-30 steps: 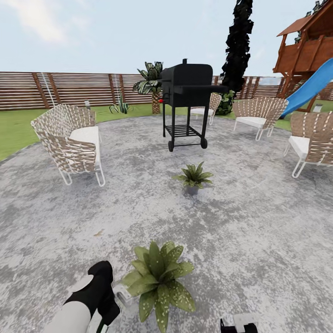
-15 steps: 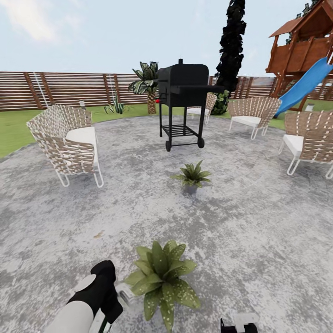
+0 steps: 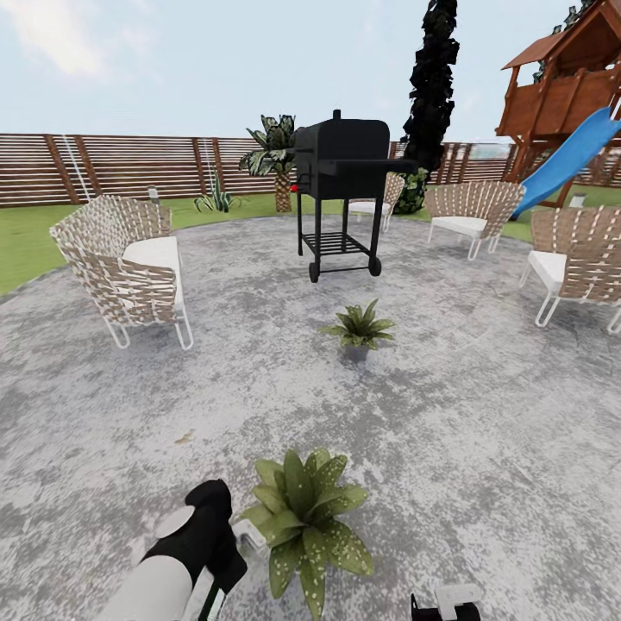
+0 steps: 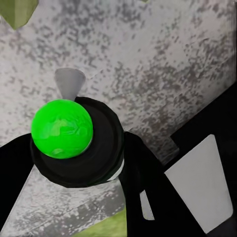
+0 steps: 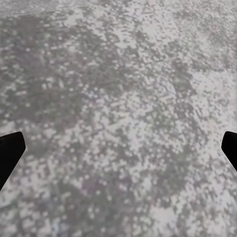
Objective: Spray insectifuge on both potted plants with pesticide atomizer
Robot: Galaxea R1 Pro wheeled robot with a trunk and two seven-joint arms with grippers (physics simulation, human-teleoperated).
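Note:
The near potted plant (image 3: 304, 517) stands low in the head view, and its front leaves carry white specks of insectifuge (image 3: 343, 545). A second potted plant (image 3: 358, 326) sits further out on the paving, short of the grill. My left gripper (image 3: 228, 552) hangs just left of the near plant, shut on the pesticide atomizer (image 3: 249, 536), whose whitish head points at the leaves. In the left wrist view, black fingers (image 4: 148, 182) clamp the atomizer (image 4: 61, 128), seen from above as a green top with a pale nozzle. My right gripper (image 5: 118, 148) is open over bare paving and shows at the bottom edge (image 3: 444, 602).
A black grill (image 3: 343, 185) stands behind the far plant. Wicker seats sit at the left (image 3: 125, 267) and right (image 3: 573, 263), with another (image 3: 470, 216) further back. The playhouse with its blue slide (image 3: 569, 155) is at the far right, and a wooden fence (image 3: 129, 164) lies behind the lawn.
The camera shifted slightly, then held still. My left arm, holding the atomizer, has moved right, closer to the near plant's leaves.

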